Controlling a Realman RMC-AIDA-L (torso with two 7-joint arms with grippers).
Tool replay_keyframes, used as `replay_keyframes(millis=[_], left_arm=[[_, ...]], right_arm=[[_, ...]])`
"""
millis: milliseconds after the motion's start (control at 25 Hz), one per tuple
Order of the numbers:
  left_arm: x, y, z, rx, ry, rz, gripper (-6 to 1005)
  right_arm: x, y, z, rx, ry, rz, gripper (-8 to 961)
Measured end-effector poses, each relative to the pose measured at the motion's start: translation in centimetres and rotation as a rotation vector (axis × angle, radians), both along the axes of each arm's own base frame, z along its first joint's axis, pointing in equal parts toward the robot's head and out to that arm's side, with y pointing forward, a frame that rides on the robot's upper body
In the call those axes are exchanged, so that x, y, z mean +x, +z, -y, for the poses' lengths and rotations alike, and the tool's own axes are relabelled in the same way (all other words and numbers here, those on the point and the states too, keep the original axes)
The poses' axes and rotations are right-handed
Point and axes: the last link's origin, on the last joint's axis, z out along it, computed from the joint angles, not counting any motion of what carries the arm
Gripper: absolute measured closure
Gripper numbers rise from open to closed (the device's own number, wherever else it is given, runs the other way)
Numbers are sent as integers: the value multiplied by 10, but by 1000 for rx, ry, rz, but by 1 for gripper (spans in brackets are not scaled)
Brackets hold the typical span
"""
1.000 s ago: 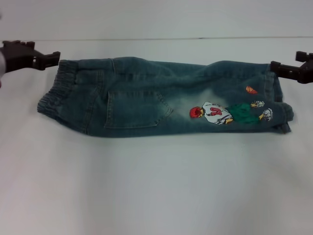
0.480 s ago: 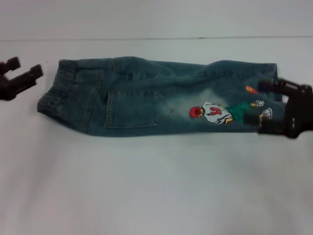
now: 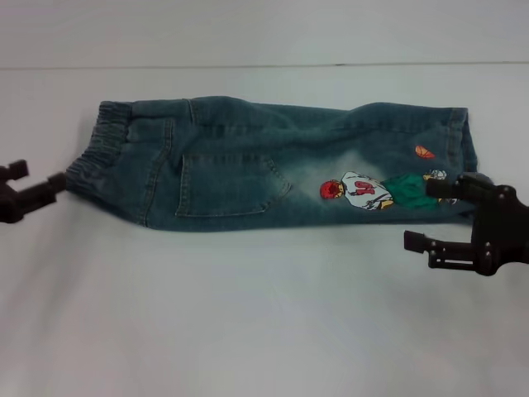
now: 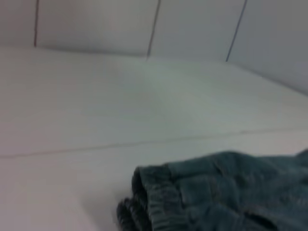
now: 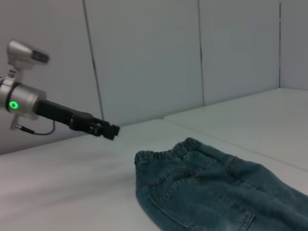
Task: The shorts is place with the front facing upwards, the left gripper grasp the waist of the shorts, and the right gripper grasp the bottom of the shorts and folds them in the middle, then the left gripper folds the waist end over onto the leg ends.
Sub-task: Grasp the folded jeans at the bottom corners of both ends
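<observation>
At the left edge of the head view, the left hand [image 3: 35, 184] has its two fingers spread, holding nothing. One fingertip [image 3: 56, 179] sits right at the near corner of the elastic waist [image 3: 103, 153]; whether it touches the cloth cannot be told. Most of this hand is cut off by the frame.

The shorts [image 3: 273, 165] lie folded lengthwise across the upper middle of the white surface [image 3: 248, 314], waist at left, leg ends [image 3: 467, 153] at right, with a patch pocket [image 3: 227, 184] and the cartoon embroidery [image 3: 364, 190] showing.

At lower right, the right hand [image 3: 417, 213] is spread wide and empty. Its upper finger [image 3: 446, 187] overlaps the embroidered hem end, hiding part of it; its lower finger is over bare surface.

The left wrist view shows only the gathered waist close up at lower right, no fingers. The right wrist view shows the left hand from the side, green ring light [image 5: 13, 105] lit, its tip just beyond the waist, and a panelled wall [image 5: 144, 57] behind.
</observation>
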Motion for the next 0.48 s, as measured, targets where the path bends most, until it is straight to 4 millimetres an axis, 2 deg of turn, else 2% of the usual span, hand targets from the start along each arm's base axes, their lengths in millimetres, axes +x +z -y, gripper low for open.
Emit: replay_keyframes(millis=[200,480], left_arm=[[2,-18,-17,-53,-3,-94,256],[3,-33,-38,-79,4,-238,255]], right_arm=[[0,-3,2,-15,-3,-3,5],[1,-6,4,-28,-8,-17,5]])
